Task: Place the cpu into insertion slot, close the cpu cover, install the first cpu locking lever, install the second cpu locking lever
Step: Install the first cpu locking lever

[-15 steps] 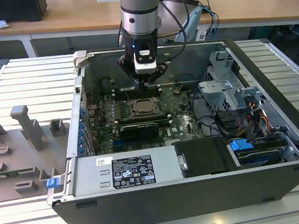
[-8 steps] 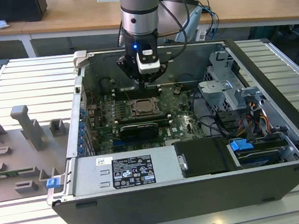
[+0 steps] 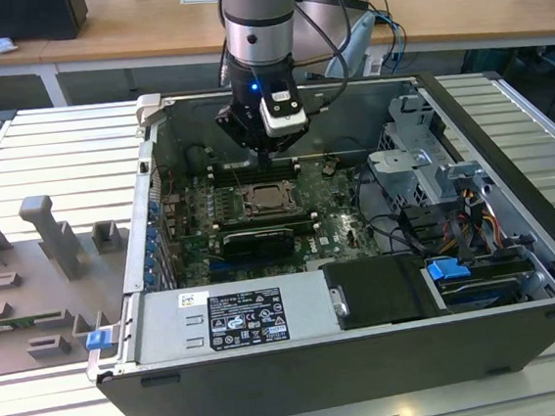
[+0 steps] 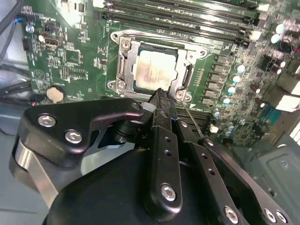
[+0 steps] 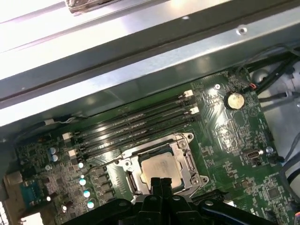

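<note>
Hanging near the cpu cover [image 4: 123, 66], the gripper [image 4: 161, 95] has fingers pressed together.

An open dark computer case [image 3: 305, 392] lies on a slatted metal bench [image 3: 45, 142]. Inside it, a silver power supply [image 3: 307, 308] sits along the near wall, with a grey drive cage [image 3: 416, 160] and a blue tab [image 3: 448, 270] toward the exterior view's right. Grey blocks [image 3: 49, 230] stand on the bench at the exterior view's left. Both wrist views show long black memory slots [image 5: 136, 123] and a coin battery [image 5: 235, 99] on the green circuit board [image 5: 229, 154]. Wooden desks [image 3: 142, 24] stand behind.
</note>
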`<state>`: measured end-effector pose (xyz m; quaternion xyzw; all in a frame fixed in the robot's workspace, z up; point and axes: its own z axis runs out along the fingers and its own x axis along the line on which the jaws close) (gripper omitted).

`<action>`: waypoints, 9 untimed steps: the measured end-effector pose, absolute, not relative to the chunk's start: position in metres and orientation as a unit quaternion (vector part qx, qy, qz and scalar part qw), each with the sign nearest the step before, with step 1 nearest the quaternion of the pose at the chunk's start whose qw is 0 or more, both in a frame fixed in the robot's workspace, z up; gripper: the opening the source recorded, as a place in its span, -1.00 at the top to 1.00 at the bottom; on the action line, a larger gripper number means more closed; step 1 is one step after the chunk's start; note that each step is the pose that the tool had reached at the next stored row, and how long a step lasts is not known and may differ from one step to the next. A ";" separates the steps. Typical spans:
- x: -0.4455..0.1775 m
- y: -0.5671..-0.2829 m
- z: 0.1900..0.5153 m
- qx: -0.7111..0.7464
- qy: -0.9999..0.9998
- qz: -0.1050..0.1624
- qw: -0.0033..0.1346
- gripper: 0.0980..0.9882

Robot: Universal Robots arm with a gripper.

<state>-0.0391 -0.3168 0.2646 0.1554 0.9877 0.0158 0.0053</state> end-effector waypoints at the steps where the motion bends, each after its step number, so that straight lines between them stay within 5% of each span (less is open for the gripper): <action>1: -0.039 -0.317 0.265 0.148 0.989 0.016 0.005 0.98; 9: -0.039 -0.317 0.265 0.068 0.998 0.016 0.004 0.98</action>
